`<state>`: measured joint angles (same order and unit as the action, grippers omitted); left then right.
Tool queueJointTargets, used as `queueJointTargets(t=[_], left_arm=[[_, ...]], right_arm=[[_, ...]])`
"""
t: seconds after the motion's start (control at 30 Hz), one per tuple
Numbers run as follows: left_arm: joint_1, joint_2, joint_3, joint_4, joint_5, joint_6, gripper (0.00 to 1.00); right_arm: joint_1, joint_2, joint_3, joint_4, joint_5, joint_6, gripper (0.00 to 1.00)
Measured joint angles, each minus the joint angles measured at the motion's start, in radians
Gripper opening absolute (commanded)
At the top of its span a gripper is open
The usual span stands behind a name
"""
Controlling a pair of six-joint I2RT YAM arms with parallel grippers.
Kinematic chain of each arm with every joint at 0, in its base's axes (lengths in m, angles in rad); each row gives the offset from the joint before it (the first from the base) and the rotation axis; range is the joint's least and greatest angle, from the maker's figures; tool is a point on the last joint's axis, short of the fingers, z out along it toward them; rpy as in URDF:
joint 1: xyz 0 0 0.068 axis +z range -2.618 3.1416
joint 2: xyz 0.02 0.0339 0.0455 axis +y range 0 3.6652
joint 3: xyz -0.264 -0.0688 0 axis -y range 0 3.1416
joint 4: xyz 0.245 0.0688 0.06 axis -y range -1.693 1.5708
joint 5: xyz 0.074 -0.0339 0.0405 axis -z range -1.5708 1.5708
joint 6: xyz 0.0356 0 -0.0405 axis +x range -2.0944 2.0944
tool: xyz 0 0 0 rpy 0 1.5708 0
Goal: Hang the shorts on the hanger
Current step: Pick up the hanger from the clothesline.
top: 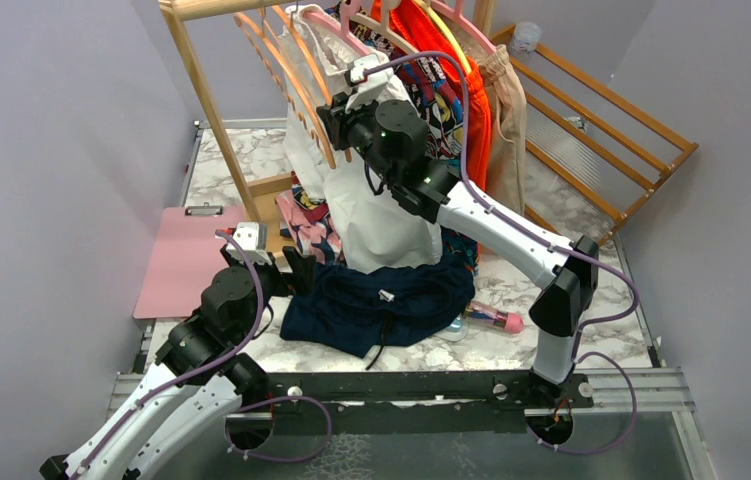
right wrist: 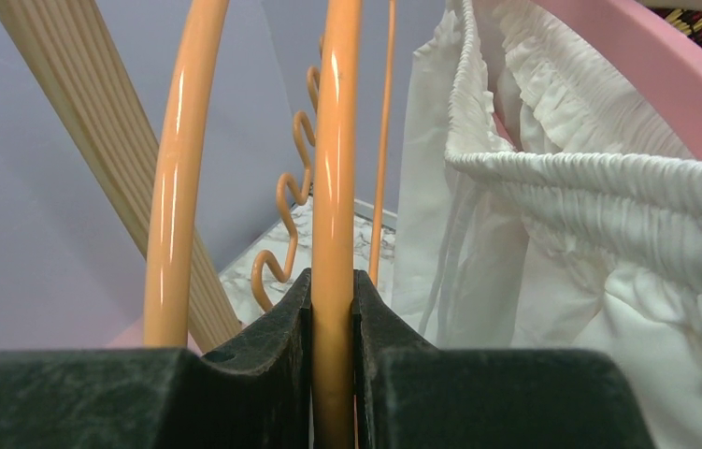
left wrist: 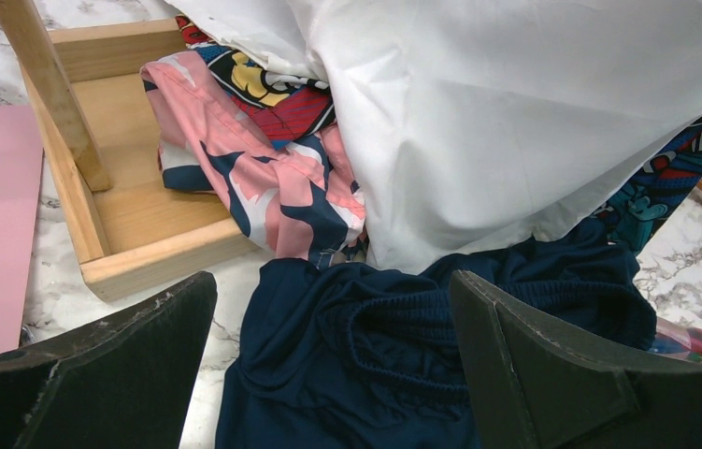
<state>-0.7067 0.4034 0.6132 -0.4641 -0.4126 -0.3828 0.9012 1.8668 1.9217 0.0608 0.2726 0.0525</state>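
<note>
My right gripper [right wrist: 333, 299] is clamped on the hanger [right wrist: 336, 168], both black fingers pressed against its thin orange rod, which runs straight up from between them toward 12 o'clock in my right wrist view. At 9 o'clock of it hangs the twin orange hanger [right wrist: 174, 187], and past that the slanted wooden rack post [right wrist: 94, 140]. At 3 o'clock, just beside the held rod, the white shorts [right wrist: 590, 234] drape from a pink hanger [right wrist: 665, 65], gathered waistband toward me. My left gripper [left wrist: 333, 309] is well above the table with its jaws spread wide apart, the shorts [left wrist: 365, 374] lying crumpled between and beyond the two fingers, dark navy with the elastic waistband showing. Beyond them at 12 o'clock hangs the white cloth, and at 11 o'clock a pink-and-navy patterned garment [left wrist: 272, 187] spills over the edge of a wooden tray [left wrist: 141, 253]. From the top view, the navy heap sits on the marble table [top: 511, 285] right under the hanging clothes, with a pink clipboard [top: 186, 260] at its 9 o'clock.
</note>
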Motion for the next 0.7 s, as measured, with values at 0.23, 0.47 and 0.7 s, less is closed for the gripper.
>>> queueJointTargets(t=[0.23,0.47,0.7], left_arm=[[0.000,0.000,0.000,0.000,0.000,0.000,0.96],[0.000,0.003,0.000,0.000,0.000,0.000,0.96],[0.000,0.003,0.000,0.000,0.000,0.001,0.96]], right_arm=[[0.000,-0.021,-0.096,0.131,0.001,0.001,0.01],[0.000,-0.031,-0.130,0.187,0.001,0.010,0.01],[0.000,-0.044,-0.130,0.200,-0.001,0.011,0.01]])
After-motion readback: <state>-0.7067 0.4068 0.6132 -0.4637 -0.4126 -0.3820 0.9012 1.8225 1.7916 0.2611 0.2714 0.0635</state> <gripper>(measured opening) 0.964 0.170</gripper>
